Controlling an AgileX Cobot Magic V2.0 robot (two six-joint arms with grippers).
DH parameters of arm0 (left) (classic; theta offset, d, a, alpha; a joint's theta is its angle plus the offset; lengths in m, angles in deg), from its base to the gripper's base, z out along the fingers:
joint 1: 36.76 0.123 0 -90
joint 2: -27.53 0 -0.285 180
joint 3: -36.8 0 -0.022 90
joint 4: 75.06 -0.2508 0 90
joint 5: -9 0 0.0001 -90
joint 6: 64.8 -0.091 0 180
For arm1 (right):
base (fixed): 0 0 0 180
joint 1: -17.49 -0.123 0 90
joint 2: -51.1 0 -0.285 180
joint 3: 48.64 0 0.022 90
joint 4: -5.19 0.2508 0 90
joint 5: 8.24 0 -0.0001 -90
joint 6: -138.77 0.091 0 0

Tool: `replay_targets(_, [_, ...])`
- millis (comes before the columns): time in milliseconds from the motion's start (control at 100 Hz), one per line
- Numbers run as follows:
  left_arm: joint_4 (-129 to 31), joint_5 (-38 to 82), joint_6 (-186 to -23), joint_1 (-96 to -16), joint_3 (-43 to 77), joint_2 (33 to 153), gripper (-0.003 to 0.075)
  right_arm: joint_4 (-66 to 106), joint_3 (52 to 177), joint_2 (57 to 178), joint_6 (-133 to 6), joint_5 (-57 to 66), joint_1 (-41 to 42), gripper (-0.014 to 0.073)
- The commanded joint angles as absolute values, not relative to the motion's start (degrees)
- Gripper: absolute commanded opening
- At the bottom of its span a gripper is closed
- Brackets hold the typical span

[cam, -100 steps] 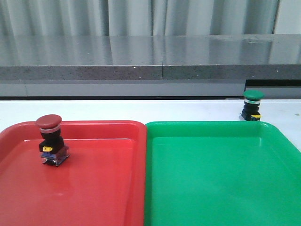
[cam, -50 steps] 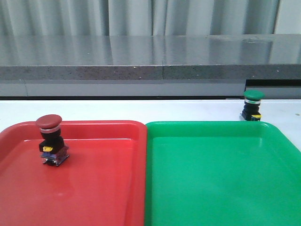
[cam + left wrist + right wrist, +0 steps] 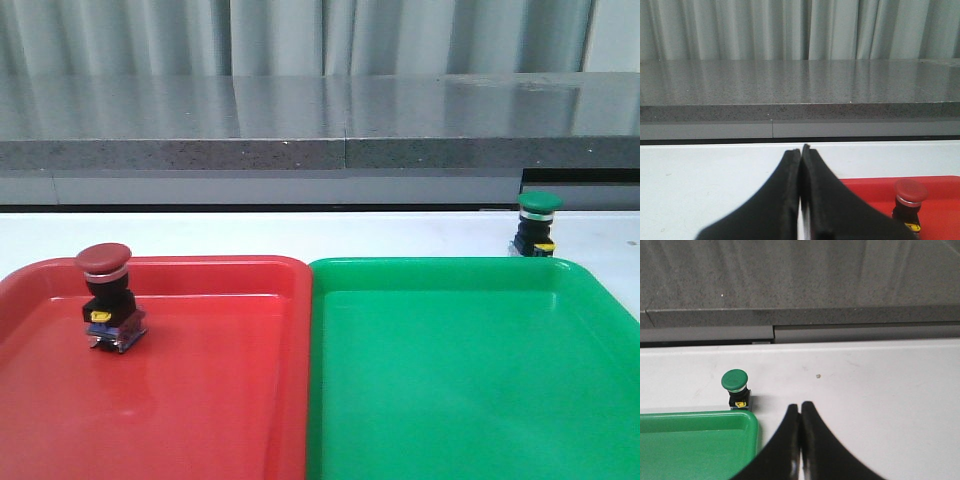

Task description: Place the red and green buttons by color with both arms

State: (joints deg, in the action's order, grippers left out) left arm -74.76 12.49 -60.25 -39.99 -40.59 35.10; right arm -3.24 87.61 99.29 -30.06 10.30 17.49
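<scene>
The red button (image 3: pixel 106 296) stands upright inside the red tray (image 3: pixel 200 400), near its far left; it also shows in the left wrist view (image 3: pixel 909 200). The green button (image 3: pixel 538 224) stands on the white table just behind the green tray (image 3: pixel 470 380), near its far right corner; the right wrist view shows the green button (image 3: pixel 736 389) just outside the tray's rim (image 3: pixel 752 427). My left gripper (image 3: pixel 800 150) is shut and empty over the white table beside the red tray. My right gripper (image 3: pixel 799 407) is shut and empty. Neither gripper shows in the front view.
A grey stone ledge (image 3: pixel 320 125) runs along the back of the white table (image 3: pixel 300 232), with grey curtains behind it. The two trays sit side by side, touching at the middle.
</scene>
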Motion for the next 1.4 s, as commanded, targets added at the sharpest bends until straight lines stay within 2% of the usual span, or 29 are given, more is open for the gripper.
replay_targets(0, [-74.2,7.6,-60.4,-39.8,-41.3,33.2,-0.0020,-4.0,93.8,106.4,-30.3,8.5,15.9,-0.0064])
replay_targets(220, [-74.2,7.6,-60.4,-39.8,-41.3,33.2,-0.0020,-0.5,105.4,122.0,-30.3,19.5,13.1,-0.0057])
replay_targets(290, [-74.2,7.6,-60.4,-39.8,-41.3,33.2,-0.0020,-0.5,108.8,126.7,-30.3,22.3,12.5,-0.0013])
replay_targets(380, [-74.2,7.6,-60.4,-39.8,-41.3,33.2,-0.0020,0.2,113.2,132.8,-30.3,26.7,11.8,0.0113])
replay_targets(500, [-74.2,7.6,-60.4,-39.8,-41.3,33.2,-0.0020,2.0,118.5,140.3,-30.3,30.9,10.8,0.0370])
replay_targets(550, [-74.2,7.6,-60.4,-39.8,-41.3,33.2,-0.0020,3.8,120.7,143.5,-30.3,32.0,10.7,0.0453])
replay_targets(620, [-74.2,7.6,-60.4,-39.8,-41.3,33.2,-0.0020,5.9,123.7,147.0,-30.3,33.2,10.7,0.0515])
replay_targets(1070, [-74.2,7.6,-60.4,-39.8,-41.3,33.2,-0.0020,8.2,141.3,163.4,-30.5,40.9,10.7,0.0520])
replay_targets(1390, [-74.2,7.6,-60.4,-39.8,-41.3,33.2,-0.0020,10.3,146.3,169.6,-31.5,43.4,10.7,0.0520])
